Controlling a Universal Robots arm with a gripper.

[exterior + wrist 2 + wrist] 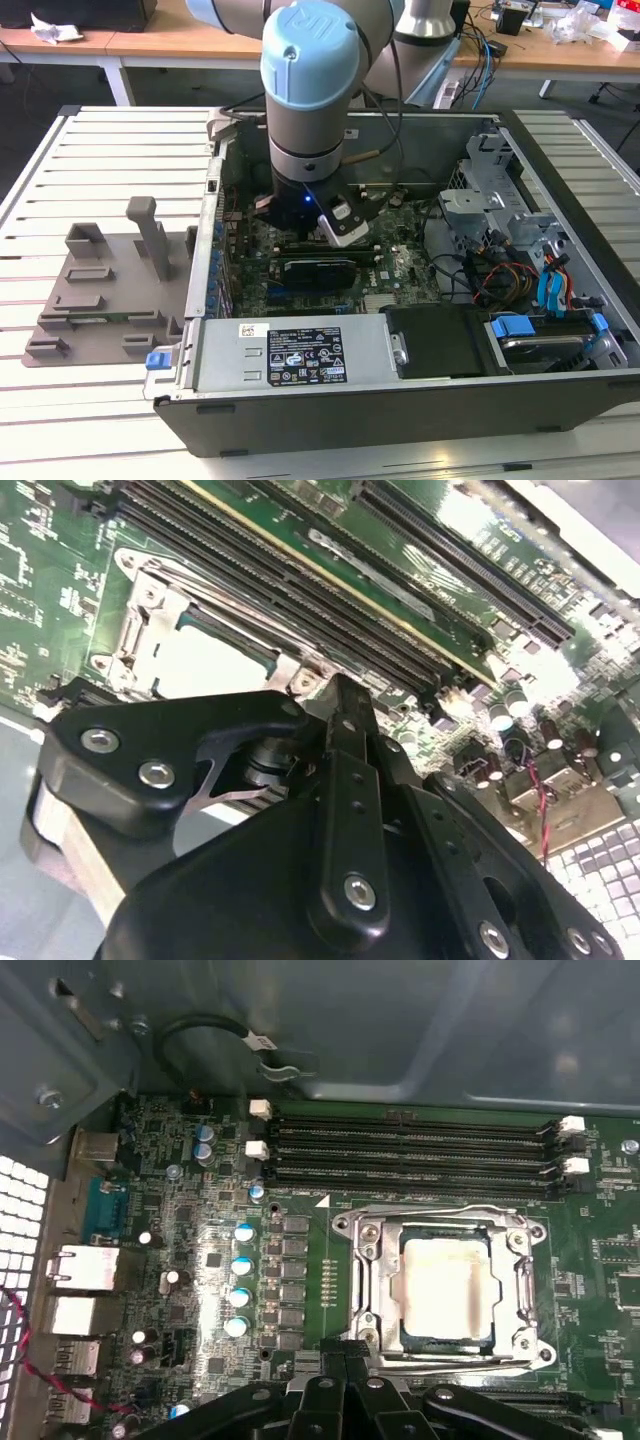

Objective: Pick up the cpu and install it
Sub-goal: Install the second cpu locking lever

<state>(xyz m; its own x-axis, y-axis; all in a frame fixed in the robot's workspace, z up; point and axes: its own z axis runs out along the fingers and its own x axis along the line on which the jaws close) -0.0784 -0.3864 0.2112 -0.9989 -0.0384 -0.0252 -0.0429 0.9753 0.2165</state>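
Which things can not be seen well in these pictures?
- Gripper fingertips: first wrist view, cut off by the picture's edge; exterior view, hidden behind the arm.
- Cpu near edge: second wrist view, hidden by the gripper.
- Socket: exterior view, hidden by the arm.
- Whether the cpu lies fully seated: cannot tell.

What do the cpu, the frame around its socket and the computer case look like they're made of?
The cpu seems to have a pale metal top, matte with a dull sheen, and sits in the socket. The socket frame looks like bright stamped steel with shiny, reflective edges. The computer case appears to be grey sheet metal, flat and painted or coated. The gripper nearby looks like black metal or plastic, with bolts.
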